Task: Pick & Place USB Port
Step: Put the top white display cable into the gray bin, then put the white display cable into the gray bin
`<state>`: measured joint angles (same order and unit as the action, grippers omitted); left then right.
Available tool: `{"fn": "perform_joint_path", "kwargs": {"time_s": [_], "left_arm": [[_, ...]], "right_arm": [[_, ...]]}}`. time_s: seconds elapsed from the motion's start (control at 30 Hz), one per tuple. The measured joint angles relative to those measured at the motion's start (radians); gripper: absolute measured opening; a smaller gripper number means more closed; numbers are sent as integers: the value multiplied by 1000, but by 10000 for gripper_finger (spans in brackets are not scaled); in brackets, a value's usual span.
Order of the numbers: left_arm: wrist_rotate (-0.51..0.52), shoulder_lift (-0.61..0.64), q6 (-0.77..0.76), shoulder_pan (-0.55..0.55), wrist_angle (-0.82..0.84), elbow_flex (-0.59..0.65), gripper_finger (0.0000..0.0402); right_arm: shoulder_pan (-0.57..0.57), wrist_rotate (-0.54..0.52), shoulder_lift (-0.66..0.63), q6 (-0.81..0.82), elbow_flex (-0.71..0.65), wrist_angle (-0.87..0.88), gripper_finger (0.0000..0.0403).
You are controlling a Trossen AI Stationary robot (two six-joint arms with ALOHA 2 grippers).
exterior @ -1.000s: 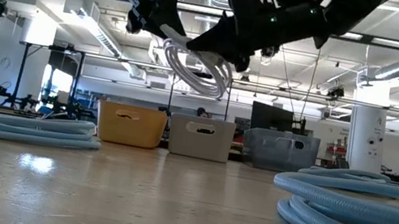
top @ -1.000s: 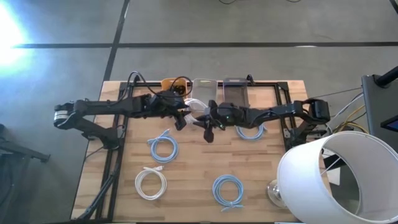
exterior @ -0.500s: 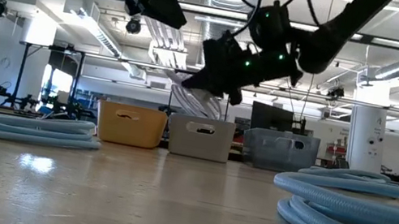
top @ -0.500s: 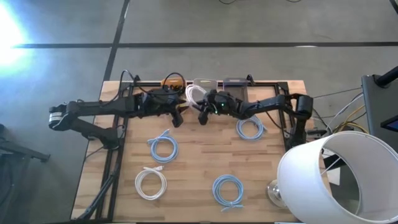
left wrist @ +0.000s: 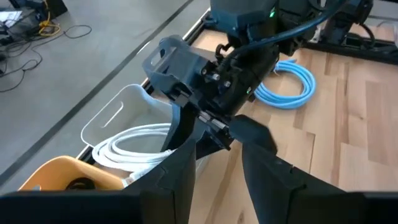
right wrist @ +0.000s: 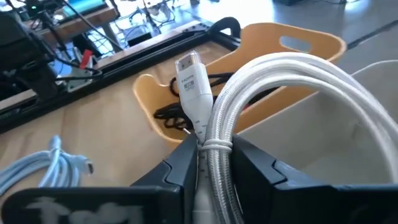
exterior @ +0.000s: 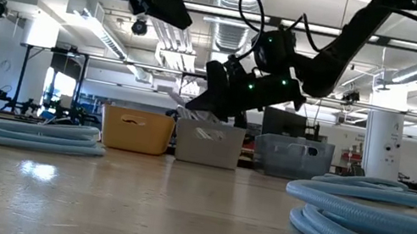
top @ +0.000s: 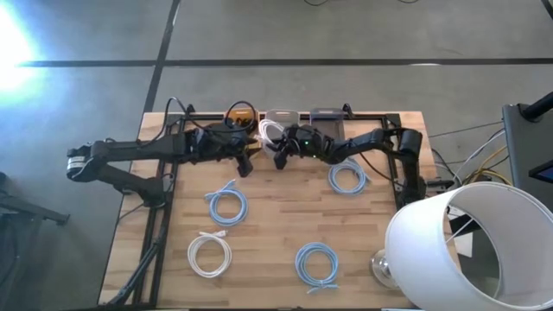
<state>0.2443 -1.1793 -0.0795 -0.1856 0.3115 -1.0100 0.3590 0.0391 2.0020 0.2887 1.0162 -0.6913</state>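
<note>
**White cable coil held over the middle bin**

My right gripper (top: 278,147) is clamped on the white USB cable coil (right wrist: 261,93), the two fingers pinching the bundled strands where they are bound together, with the plug (right wrist: 189,78) standing up just past my fingertips. From above, the coil (top: 270,131) hangs at the near rim of the white bin (top: 282,115), the middle one of three at the table's far edge, with the orange bin (top: 240,113) beside it on the left and the clear grey bin (top: 327,115) on the right.

The relation that matters: the coil lies ahead of my fingers, towards the far edge, and its loop already reaches over the white bin's opening. In my left wrist view the loops (left wrist: 134,140) sag inside the bin's wall (left wrist: 109,115), so I judge the coil is partly in and the drop is close. The coil's long axis runs away from my wrist into the bin, and the plug end leans towards the orange bin, where a dark cable (right wrist: 171,112) lies; that end could snag the shared rim if I let go too soon.

My left gripper (top: 245,159) hovers just beside the right one, fingers apart and holding nothing. My right arm is the nearer one, being already on the cable.

The cable is thick, white and braided-looking, wound in several stiff loops.
</note>
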Motion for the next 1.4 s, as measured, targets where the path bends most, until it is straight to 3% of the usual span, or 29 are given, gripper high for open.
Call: {"fn": "perform_joint_path", "kwargs": {"time_s": [0.27,0.57,0.83,1.1,1.4], "left_arm": [[0,0,-12,0,53,1,135],[0,0,-26,8,60,1,135],[-48,0,-34,73,134,1,135],[-70,-6,-128,263,298,1,135],[-116,-79,-238,585,396,1,135]], "right_arm": [[-1,6,-38,-64,5,26,126],[-1,4,-160,-133,4,230,162],[-23,14,-293,-139,4,414,167],[-111,15,-427,-144,4,713,155],[-231,18,-469,-213,-10,743,150]]}}
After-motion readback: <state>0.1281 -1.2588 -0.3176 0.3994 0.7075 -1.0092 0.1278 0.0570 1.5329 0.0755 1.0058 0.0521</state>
